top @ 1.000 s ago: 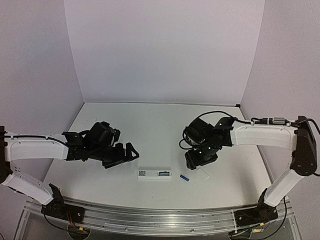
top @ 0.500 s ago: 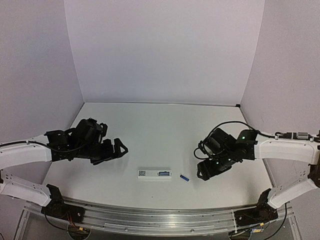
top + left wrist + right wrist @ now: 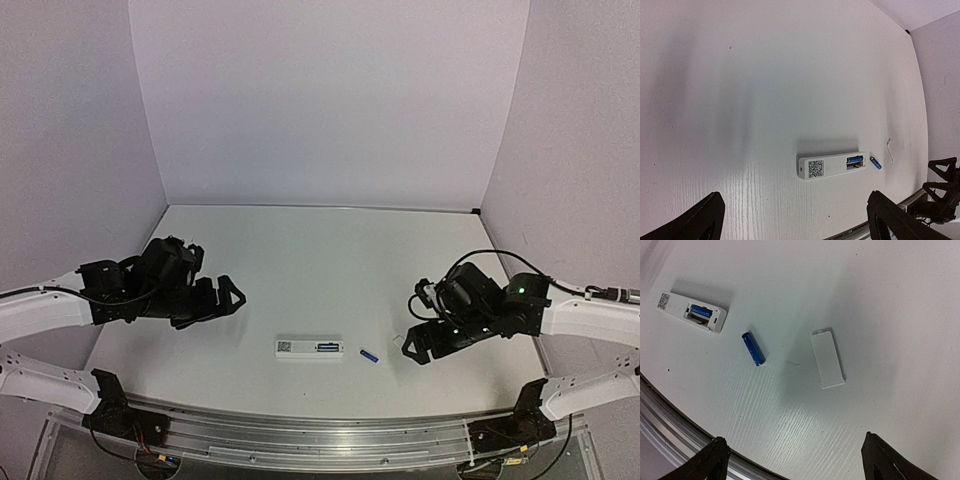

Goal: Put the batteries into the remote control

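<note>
remote control (image 3: 309, 348): back up on the counter (image 3: 300, 250), near its front edge, bay open
seated battery (image 3: 701, 311): inside the bay
loose battery (image 3: 753, 348): just beside the remote's open end
cover (image 3: 827, 359): flat, right of the loose battery
left gripper (image 3: 228, 298): fingers apart, holding nothing
right gripper (image 3: 413, 345): fingers apart, near the cover
</note>
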